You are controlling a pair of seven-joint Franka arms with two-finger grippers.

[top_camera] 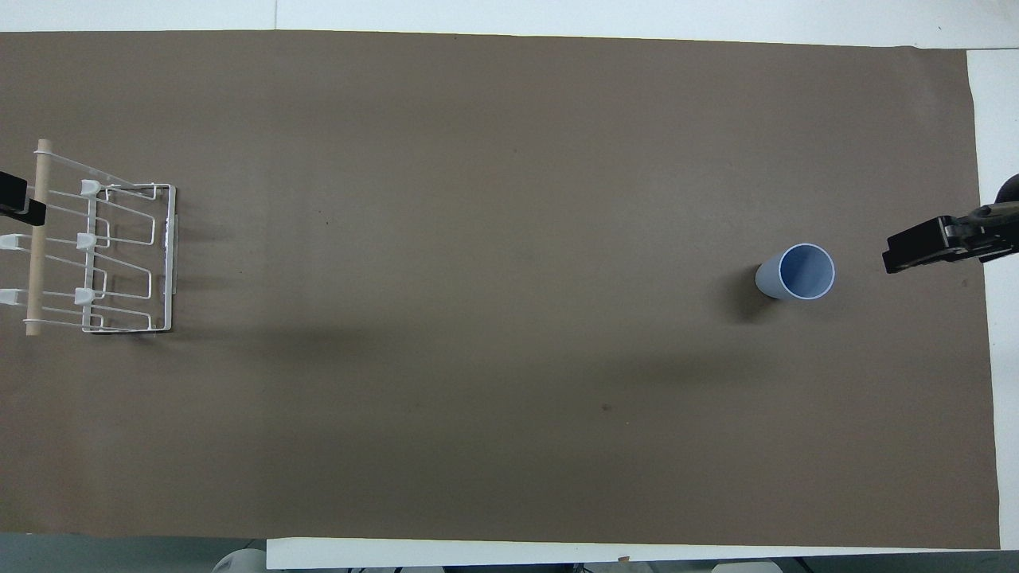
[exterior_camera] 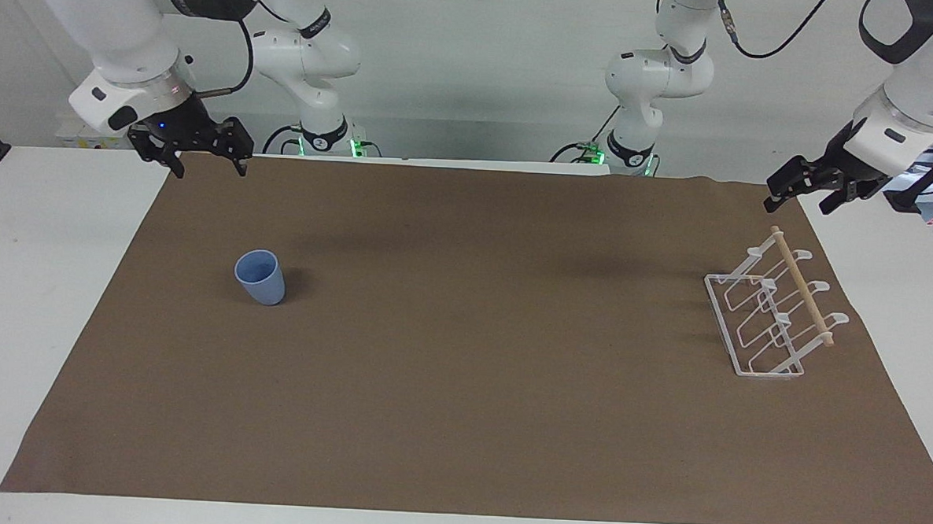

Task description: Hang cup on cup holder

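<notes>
The light-blue cup (exterior_camera: 260, 277) stands upright, mouth up, on the brown mat toward the right arm's end of the table; it also shows in the overhead view (top_camera: 797, 272). The white wire cup holder (exterior_camera: 771, 315) with its wooden dowel stands toward the left arm's end, also seen in the overhead view (top_camera: 99, 247). My right gripper (exterior_camera: 209, 172) is open and empty, raised over the mat's edge by the robots, apart from the cup. My left gripper (exterior_camera: 796, 207) is open and empty, raised over the mat's corner close to the holder's dowel end.
The brown mat (exterior_camera: 461, 388) covers most of the white table (exterior_camera: 33, 274). In the overhead view the right gripper (top_camera: 915, 253) sits beside the cup and the left gripper (top_camera: 20, 205) overlaps the dowel end.
</notes>
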